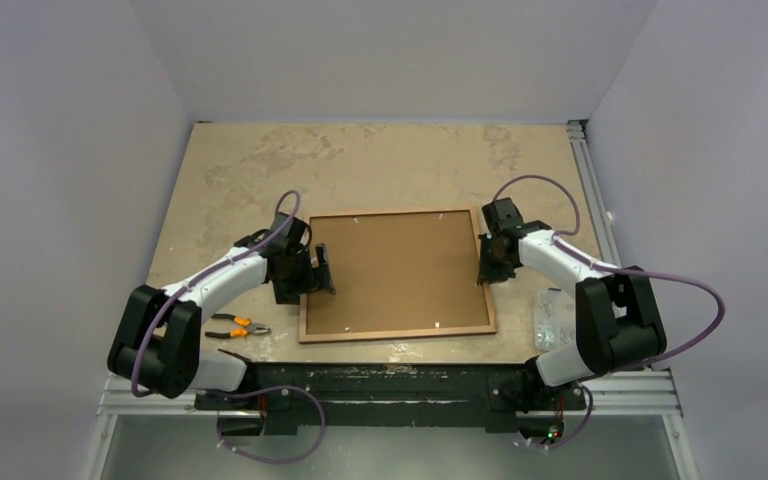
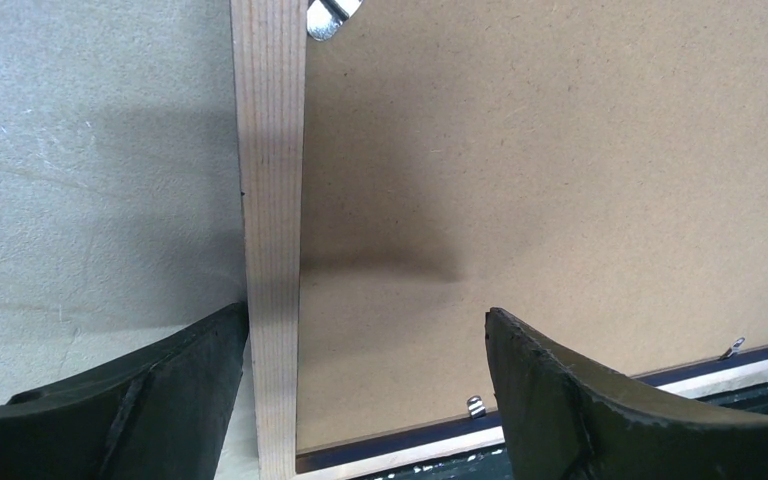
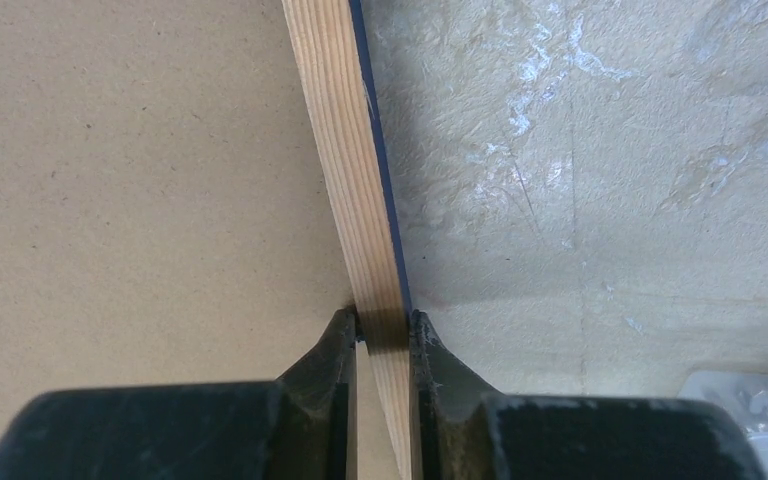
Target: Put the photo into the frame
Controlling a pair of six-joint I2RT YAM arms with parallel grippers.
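The frame (image 1: 400,333) lies face down in the middle of the table, its light wood back rails up, with a plain brown backing board (image 1: 395,270) inside it. The photo is hidden. My left gripper (image 1: 317,270) is open at the left rail. In the left wrist view that gripper (image 2: 365,320) straddles the wood rail (image 2: 272,200), one finger outside it over the table, the other over the board (image 2: 560,150). My right gripper (image 1: 485,262) is shut on the right rail. The right wrist view shows that gripper (image 3: 385,328) pinching the rail (image 3: 345,130), whose dark blue edge shows.
Orange-handled pliers (image 1: 235,326) lie left of the frame near my left arm. A clear plastic box (image 1: 550,318) sits by my right arm, its corner also in the right wrist view (image 3: 750,395). Small metal tabs (image 2: 475,405) hold the board along the rails.
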